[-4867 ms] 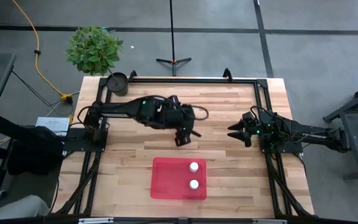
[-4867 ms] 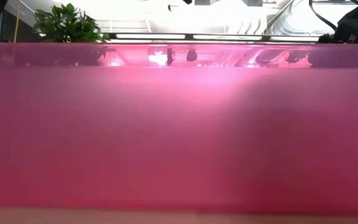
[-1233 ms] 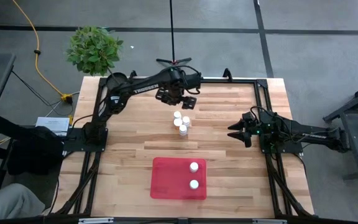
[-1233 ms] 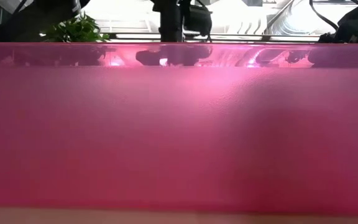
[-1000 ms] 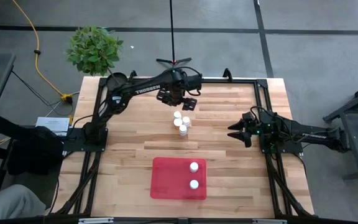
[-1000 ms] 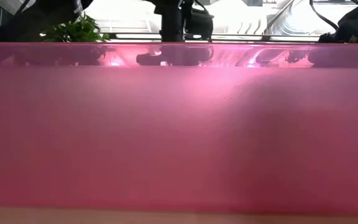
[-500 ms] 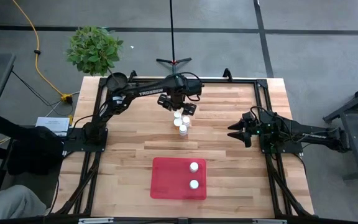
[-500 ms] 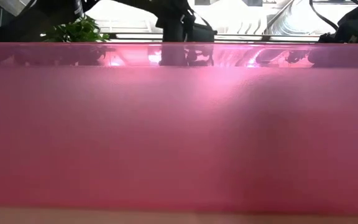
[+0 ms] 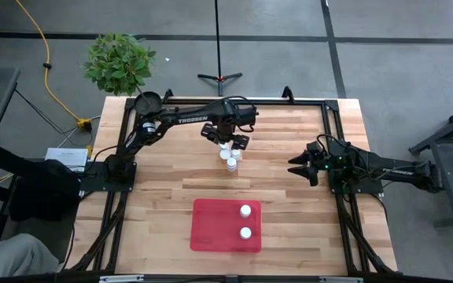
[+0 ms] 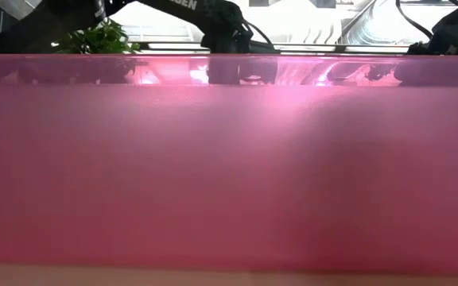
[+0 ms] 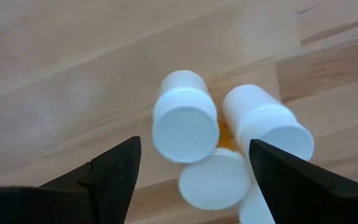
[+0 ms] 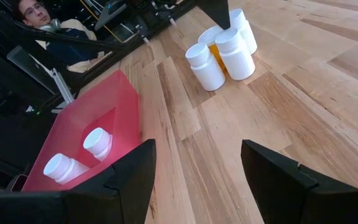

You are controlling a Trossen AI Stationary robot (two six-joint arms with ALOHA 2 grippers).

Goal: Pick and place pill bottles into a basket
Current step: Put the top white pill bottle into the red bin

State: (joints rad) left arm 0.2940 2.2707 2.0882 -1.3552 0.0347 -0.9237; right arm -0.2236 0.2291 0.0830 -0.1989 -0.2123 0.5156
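Observation:
Several pill bottles (image 9: 230, 156) with white caps stand upright in a tight cluster on the table's middle, toward its far side; one between them has an amber body (image 11: 224, 138). My left gripper (image 9: 226, 140) hangs open right above the cluster, pointing down. In the left wrist view (image 11: 194, 144) one finger shows on either side of the caps (image 11: 185, 127), touching nothing. The red basket (image 9: 226, 226) lies near the front edge with two bottles (image 9: 245, 211) in it. My right gripper (image 9: 296, 167) waits open at the table's right side.
A small dark pot (image 9: 148, 104) stands at the far left corner, with a plant (image 9: 119, 61) beyond it. Black frame rails (image 9: 330, 126) run along the table's sides. The basket's wall (image 10: 229, 175) fills the low view. A person (image 12: 42, 18) sits off the table's left side.
My left gripper has come down, and now stands over the cluster of bottles. The bottles and the basket have stayed where they were.

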